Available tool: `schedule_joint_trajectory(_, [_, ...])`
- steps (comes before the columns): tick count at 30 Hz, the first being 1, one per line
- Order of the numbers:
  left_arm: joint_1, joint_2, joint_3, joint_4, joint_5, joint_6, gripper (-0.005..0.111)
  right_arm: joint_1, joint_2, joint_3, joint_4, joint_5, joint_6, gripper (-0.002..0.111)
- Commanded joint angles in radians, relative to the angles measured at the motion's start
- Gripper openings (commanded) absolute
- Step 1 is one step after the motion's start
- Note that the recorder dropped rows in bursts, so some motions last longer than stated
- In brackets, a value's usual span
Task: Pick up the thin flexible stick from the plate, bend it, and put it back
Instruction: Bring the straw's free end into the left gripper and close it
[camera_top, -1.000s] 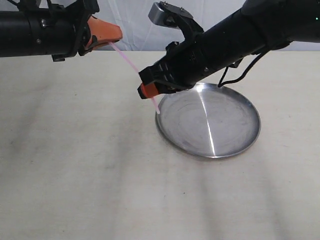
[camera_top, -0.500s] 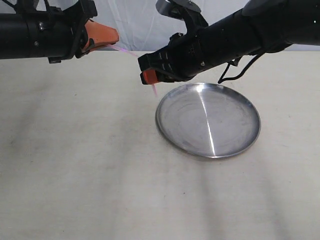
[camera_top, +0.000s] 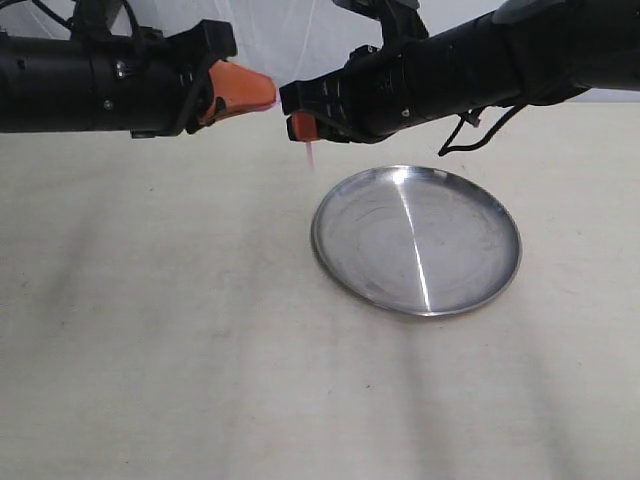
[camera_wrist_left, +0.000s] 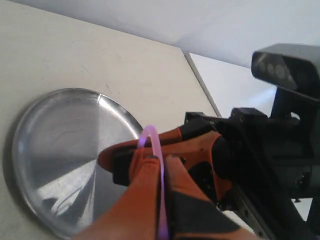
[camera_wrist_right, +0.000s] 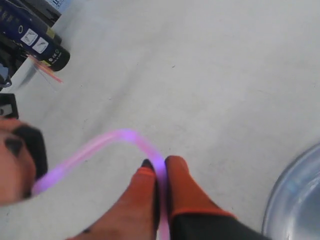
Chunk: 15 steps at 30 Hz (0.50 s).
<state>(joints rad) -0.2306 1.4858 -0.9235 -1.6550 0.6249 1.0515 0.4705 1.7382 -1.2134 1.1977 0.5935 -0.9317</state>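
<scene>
Left claw (camera_top: 264, 94) nearer right claw (camera_top: 300, 127), both tight on bowed stick (camera_wrist_right: 122, 136).

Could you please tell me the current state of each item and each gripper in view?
plate: lying flat on the table, nothing on it.
thin flexible stick: bent into an arch, held up in the air.
left gripper: jaws shut on the thin flexible stick.
right gripper: jaws shut on the thin flexible stick; a short end hangs below.
</scene>
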Motion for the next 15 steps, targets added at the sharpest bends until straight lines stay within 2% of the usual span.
schedule_joint_trajectory(1, [-0.052,0.008,0.015,0.072,-0.013,0.002,0.0,0.008,-0.028,-0.017,0.092,0.03,-0.01,0.0])
schedule_joint_trajectory(15, [-0.052,0.008,0.015,0.111,-0.038,0.002,0.0,0.008,-0.038,-0.017,0.118,0.032,-0.014,0.0])
